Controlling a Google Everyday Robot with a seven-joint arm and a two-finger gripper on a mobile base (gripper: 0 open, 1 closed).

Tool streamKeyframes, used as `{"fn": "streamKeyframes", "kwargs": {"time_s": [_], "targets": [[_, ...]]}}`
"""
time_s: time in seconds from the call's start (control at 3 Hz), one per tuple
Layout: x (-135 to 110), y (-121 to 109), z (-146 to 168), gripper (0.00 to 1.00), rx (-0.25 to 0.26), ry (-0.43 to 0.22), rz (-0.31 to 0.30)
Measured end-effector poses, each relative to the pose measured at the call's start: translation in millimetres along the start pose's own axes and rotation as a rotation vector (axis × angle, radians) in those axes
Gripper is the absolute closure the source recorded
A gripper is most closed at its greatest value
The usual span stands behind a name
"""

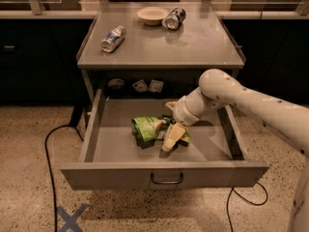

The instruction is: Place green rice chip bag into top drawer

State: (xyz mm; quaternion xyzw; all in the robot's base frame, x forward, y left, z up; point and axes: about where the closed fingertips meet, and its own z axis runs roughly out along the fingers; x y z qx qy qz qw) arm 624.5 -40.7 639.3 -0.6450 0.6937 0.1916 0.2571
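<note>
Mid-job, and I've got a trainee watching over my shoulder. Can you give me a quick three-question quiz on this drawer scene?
1. True or false: the green rice chip bag lies inside the open top drawer.
2. How many cans lie on the cabinet top? A) one B) two C) three
3. Short answer: where is the gripper?

Key
1. True.
2. B. One lies at the left and the other beside the bowl.
3. Down in the drawer, at the bag's right end as the camera sees it.
</note>
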Motion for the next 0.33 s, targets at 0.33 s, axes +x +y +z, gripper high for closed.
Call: {"fn": "streamKeyframes", "kwargs": {"time_s": [0.33], "targets": [[0.0, 0.0, 0.0, 0.00, 0.000, 0.000, 0.000]]}}
